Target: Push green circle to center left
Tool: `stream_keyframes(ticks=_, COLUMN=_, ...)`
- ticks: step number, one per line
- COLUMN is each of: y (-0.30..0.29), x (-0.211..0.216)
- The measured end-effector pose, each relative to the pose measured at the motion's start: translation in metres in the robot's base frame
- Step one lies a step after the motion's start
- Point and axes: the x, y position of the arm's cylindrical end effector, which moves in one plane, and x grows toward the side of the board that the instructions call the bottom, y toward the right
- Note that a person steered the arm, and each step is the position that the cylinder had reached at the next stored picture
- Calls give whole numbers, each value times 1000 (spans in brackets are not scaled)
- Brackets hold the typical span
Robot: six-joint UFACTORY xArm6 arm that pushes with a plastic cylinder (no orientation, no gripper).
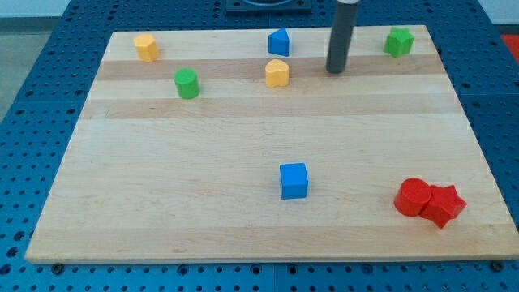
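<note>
Tip near board's top edge, touching nothing.
My tip (336,71) sits btwn yellow block (277,73) & green star (398,41), clear of both; no fingers, just a rod. Green circle (187,83) upper left, well apart.

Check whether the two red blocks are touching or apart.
Touching: the red circle and red star sit pressed together near the board's bottom-right corner.

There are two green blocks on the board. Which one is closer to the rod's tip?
The green star at the view's top right is closer to my tip. The green circle sits far off toward the view's left, beyond the yellow block.
</note>
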Motion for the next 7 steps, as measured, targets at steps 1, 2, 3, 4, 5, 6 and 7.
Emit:
stream_keyframes(ticks=1, y=-36, x=0)
stream_keyframes(ticks=2, y=-69, x=0)
stream_keyframes(ticks=3, y=-105, x=0)
stream_keyframes(ticks=4, y=-142, x=0)
stream_keyframes(ticks=5, y=-178, x=9)
stream_keyframes(ticks=6, y=-211, x=17)
stream_keyframes(ticks=7, y=-234, x=17)
